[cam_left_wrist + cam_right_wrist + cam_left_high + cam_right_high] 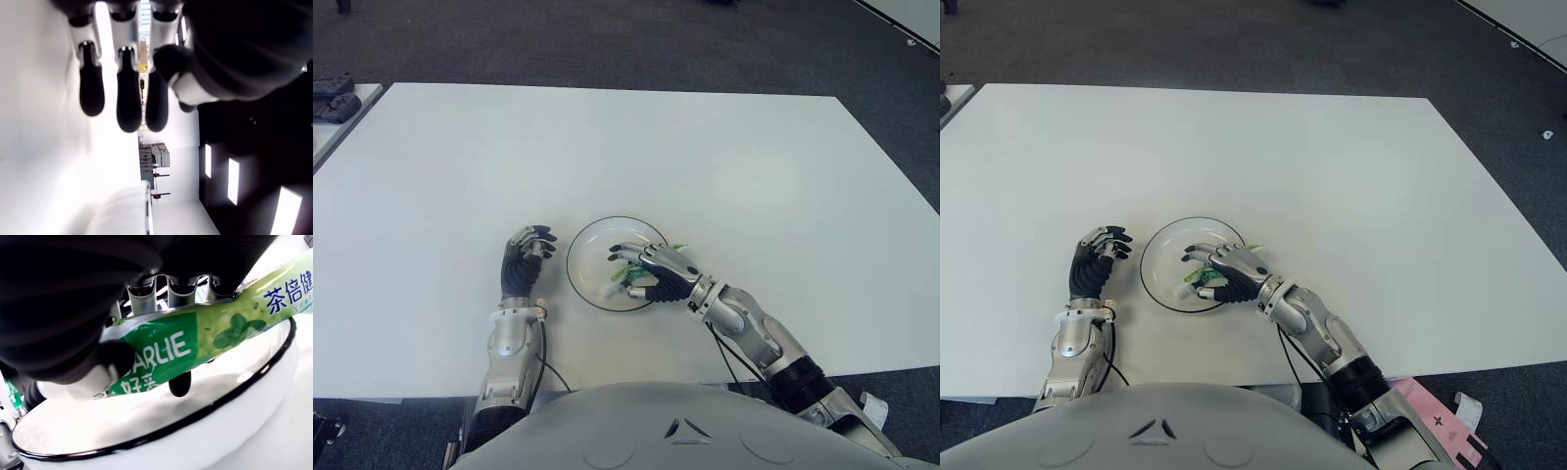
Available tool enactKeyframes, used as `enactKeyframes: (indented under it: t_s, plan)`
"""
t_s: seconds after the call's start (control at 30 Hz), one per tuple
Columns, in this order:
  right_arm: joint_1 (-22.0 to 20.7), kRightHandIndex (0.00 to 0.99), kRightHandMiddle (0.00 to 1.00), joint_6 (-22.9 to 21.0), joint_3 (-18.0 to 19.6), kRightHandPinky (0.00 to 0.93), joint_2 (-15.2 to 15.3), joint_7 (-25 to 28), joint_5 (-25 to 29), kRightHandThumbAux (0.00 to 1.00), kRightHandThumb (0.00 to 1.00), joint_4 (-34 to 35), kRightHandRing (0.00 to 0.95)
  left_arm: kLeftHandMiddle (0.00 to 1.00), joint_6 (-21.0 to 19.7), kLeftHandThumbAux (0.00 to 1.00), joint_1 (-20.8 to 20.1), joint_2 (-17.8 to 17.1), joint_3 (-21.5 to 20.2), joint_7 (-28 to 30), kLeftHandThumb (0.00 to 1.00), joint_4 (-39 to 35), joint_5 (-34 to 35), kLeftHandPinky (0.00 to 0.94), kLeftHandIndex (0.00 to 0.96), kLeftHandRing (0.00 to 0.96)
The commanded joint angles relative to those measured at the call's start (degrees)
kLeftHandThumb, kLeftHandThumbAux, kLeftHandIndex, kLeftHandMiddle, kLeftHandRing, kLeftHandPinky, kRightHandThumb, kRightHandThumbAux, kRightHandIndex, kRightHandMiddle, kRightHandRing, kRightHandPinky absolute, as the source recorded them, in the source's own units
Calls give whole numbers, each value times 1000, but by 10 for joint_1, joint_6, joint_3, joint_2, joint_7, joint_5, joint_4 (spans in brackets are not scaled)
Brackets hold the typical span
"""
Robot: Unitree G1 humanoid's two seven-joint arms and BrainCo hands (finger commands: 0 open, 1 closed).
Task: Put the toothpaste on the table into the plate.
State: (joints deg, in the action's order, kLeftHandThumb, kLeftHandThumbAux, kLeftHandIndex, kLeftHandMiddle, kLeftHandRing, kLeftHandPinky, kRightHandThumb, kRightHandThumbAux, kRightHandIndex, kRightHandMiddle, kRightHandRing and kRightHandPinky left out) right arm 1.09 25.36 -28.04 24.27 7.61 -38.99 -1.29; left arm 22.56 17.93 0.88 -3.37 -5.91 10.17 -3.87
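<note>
right hand (651,274): opening around toothpaste (195,342), tube over plate (587,245), low above its floor so release would land it inside | left hand (527,257): fingers curled, nothing held, shown on bench (705,147) just left of plate | step judged: release under way

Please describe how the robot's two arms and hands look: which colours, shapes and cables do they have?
The left hand and right hand have black palms and segmented silver-and-black fingers with dark rounded tips. Silver metal forearms end in ringed wrists. A thin black cable runs along each arm.
</note>
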Motion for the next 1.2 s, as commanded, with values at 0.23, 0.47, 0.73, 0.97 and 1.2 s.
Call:
enactKeyframes:
  t_s: [0.23, 0.47, 0.73, 0.97, 1.2]
  plan:
    - [19, 0, 0, -18, 12, 0, 20, 41, 17, 243, 251, 33, 0, 495, -9, 682, 6, 2, 2, 0, 834, 27, 0, 529, 393, 553]
    - [24, 0, 0, -19, 23, 0, 30, 67, 37, 208, 227, 57, 0, 492, -5, 681, 4, 1, 2, 2, 834, 33, 2, 530, 397, 552]
    - [21, 0, 0, -24, 31, 0, 32, 84, 37, 206, 214, 74, 0, 485, -5, 681, 5, 1, 2, 5, 834, 34, 7, 525, 405, 543]
    - [19, 0, 0, -29, 35, 0, 36, 86, 22, 212, 198, 90, 0, 487, -8, 681, 6, 1, 3, 4, 833, 30, 6, 531, 403, 544]
    - [22, 0, 0, -30, 44, 0, 30, 69, 10, 215, 212, 94, 0, 492, -8, 682, 7, 0, 5, 2, 832, 27, 1, 535, 395, 553]
